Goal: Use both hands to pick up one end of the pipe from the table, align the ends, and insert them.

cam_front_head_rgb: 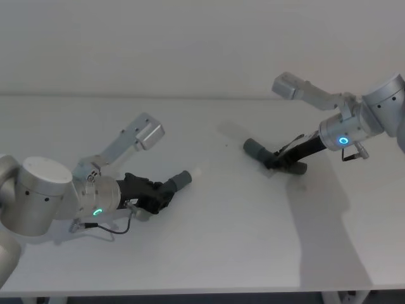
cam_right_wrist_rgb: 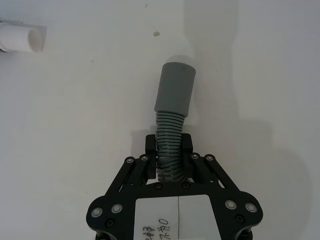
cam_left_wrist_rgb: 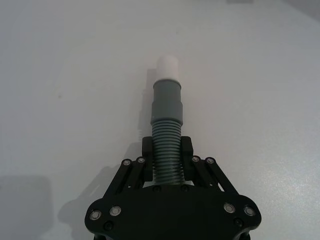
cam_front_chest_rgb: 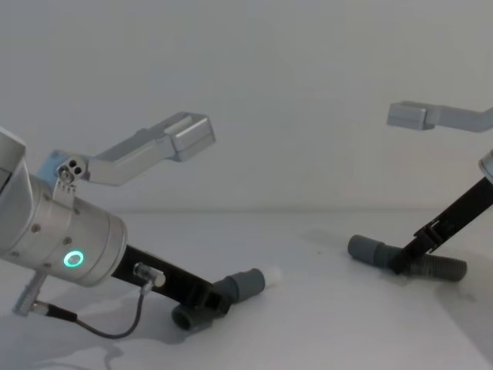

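Note:
On the white table (cam_front_head_rgb: 221,253) my left gripper (cam_front_head_rgb: 163,191) is shut on the ribbed part of the short pipe piece (cam_left_wrist_rgb: 166,150). That piece's smooth grey cuff (cam_left_wrist_rgb: 166,102) and white stub tip (cam_left_wrist_rgb: 167,67) stick out ahead of the fingers, low over the table (cam_front_chest_rgb: 308,324). To the right, my right gripper (cam_front_head_rgb: 274,162) is shut on the ribs of the other pipe piece (cam_right_wrist_rgb: 169,135). Its plain grey cuff (cam_right_wrist_rgb: 175,90) points left toward the white tip (cam_right_wrist_rgb: 22,39), and its ribbed tail (cam_front_chest_rgb: 443,269) lies on the table behind the fingers. A wide gap separates the two ends.
Bare table lies between and in front of the two grippers. The table's far edge meets a plain wall (cam_front_head_rgb: 190,44). A thin cable (cam_front_chest_rgb: 115,327) loops under my left wrist.

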